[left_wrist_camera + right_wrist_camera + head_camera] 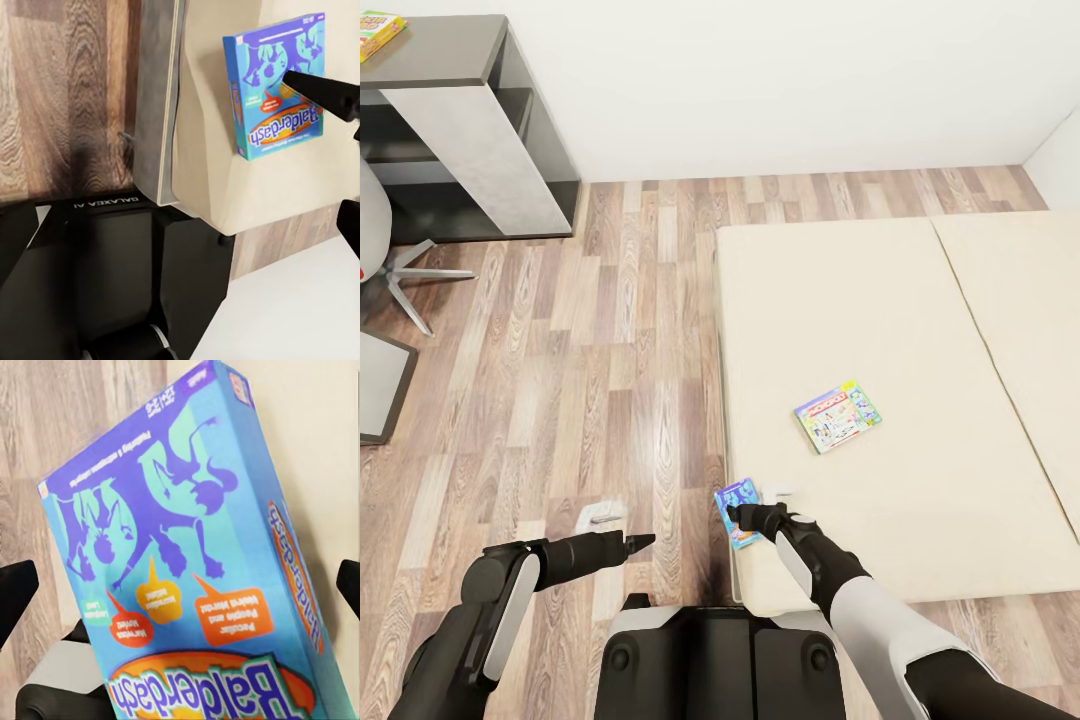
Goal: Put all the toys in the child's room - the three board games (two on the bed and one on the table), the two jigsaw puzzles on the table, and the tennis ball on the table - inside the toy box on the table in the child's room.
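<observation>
Lying at the near left corner of the bed [880, 300], right by the mattress edge, the blue board game [738, 511] has the right gripper [734, 516] directly over it with fingers spread apart and not clamped, while the pale board game [838, 415] sits farther in on open mattress. Wide bare floor [590, 350] stretches left of the bed toward the table [435, 50], where a yellow-green board game [378, 34] rests, and the left gripper [645, 541] hangs over that floor; whether it is parted I cannot tell. From the left wrist, the blue box's "Balderdash" lettering and a dark fingertip [304, 81] against its face are readable, which the head camera is too far off to show.
</observation>
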Robot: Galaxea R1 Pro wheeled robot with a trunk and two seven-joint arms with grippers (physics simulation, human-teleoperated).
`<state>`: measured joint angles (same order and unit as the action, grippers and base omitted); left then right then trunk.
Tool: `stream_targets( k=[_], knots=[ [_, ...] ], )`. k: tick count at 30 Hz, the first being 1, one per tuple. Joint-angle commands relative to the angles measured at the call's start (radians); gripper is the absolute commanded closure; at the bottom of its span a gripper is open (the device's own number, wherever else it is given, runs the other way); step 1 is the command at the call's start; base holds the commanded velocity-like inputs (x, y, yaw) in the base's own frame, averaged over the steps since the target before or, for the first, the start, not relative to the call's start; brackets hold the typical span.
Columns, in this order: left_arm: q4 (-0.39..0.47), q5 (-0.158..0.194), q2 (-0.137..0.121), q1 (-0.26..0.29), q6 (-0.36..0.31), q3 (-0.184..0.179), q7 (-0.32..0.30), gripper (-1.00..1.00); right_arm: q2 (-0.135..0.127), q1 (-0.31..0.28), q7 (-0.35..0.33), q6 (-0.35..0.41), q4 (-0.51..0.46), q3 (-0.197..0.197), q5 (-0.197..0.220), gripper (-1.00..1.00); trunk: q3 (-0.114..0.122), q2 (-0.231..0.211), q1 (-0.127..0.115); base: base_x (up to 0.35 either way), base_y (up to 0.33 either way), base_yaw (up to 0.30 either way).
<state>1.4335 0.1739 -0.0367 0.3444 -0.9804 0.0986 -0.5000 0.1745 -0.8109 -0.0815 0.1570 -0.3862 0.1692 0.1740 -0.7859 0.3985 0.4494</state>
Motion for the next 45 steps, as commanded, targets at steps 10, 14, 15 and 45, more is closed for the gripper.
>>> stream_targets(
  k=[10,14,15,45],
  knots=[
    [0.001,0.005,0.000,0.000,-0.008,0.001,0.000,-1.00,0.000,0.005,0.000,0.018,-0.096,0.003,0.010,-1.00,-0.001,0.002,0.001,0.000,0.000,0.000],
    [0.001,0.005,0.000,0.000,-0.008,0.001,0.000,-1.00,0.000,0.005,0.000,0.018,-0.103,0.003,0.010,-1.00,-0.001,0.002,0.001,0.000,0.000,0.000],
    [0.001,0.005,0.000,0.000,-0.008,0.001,0.000,-1.00,0.000,0.005,0.000,0.018,-0.104,0.003,0.010,-1.00,-0.001,0.002,0.001,0.000,0.000,0.000],
    [0.001,0.005,-0.002,0.000,-0.008,0.001,-0.001,-1.00,0.000,0.220,-0.004,0.222,-0.540,-0.002,0.009,-1.00,-0.001,0.002,0.001,0.000,0.000,0.000]
  ],
)
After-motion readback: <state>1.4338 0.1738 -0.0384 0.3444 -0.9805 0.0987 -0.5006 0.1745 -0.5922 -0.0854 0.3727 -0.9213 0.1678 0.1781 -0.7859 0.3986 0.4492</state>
